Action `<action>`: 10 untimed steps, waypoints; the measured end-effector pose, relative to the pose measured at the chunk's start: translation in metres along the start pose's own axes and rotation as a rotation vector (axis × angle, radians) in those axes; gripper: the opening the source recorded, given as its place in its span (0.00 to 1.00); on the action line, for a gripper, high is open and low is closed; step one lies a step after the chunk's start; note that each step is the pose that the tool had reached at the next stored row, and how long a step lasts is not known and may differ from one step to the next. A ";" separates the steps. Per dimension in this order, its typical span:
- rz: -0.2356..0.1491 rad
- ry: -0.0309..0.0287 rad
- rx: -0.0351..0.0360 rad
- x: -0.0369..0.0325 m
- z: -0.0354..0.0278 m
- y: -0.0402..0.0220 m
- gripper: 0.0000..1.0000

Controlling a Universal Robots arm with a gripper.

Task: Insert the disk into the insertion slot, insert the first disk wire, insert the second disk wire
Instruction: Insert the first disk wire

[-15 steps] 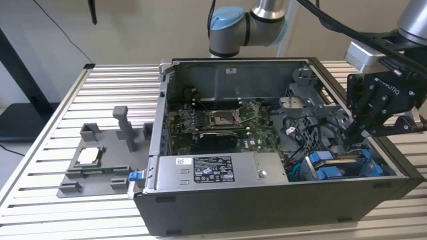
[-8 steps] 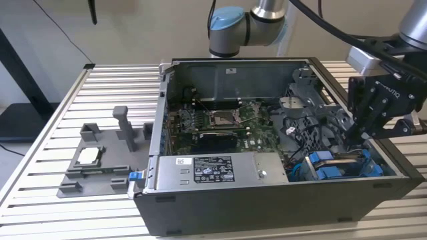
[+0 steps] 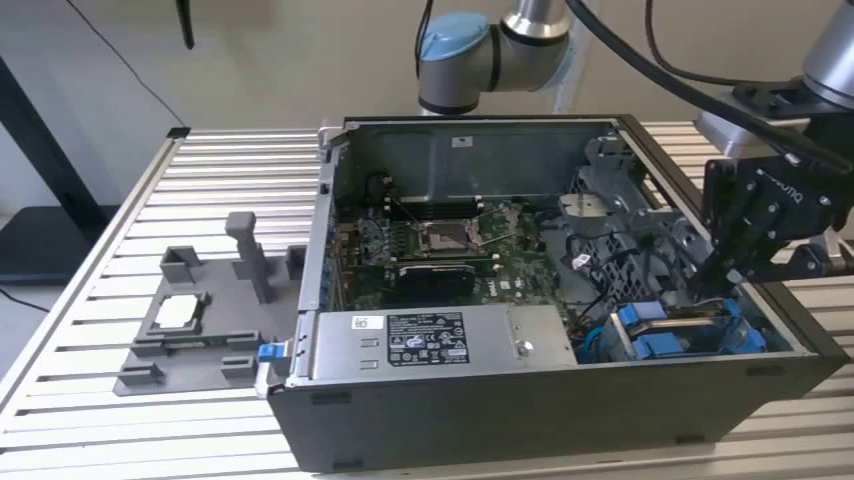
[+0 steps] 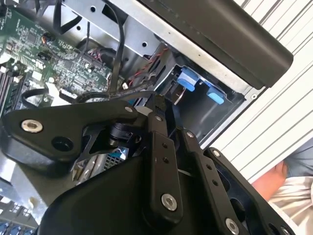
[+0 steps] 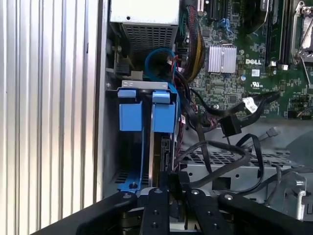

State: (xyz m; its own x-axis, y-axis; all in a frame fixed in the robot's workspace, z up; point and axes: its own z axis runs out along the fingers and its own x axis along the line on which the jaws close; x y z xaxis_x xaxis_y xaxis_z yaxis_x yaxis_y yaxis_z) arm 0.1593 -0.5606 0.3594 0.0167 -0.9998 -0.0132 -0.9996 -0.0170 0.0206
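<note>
One pincer (image 5: 175,178) just beside the disk (image 5: 165,117)

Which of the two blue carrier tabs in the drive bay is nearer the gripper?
The blue tab on the motherboard side, next to the cables: the gripper lines up with it. The other tab sits by the case wall.

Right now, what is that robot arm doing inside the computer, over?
Gripper low over the disk. Disk in blue carrier, standing in the bay. Loose black cables close alongside.
</note>
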 end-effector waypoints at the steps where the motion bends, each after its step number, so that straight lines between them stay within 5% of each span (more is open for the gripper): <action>1: 0.003 0.0002 0.0000 0.0001 0.0005 -0.0010 0.19; 7: 0.026 -0.0005 -0.0026 0.0001 0.0042 -0.0028 0.19; 10: 0.032 -0.0006 -0.0135 0.0020 0.0051 -0.0030 0.19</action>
State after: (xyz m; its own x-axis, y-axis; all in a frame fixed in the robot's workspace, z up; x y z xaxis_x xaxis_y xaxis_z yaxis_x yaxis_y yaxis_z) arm 0.1622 -0.5625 0.3542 -0.0156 -0.9998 -0.0129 -0.9993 0.0152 0.0346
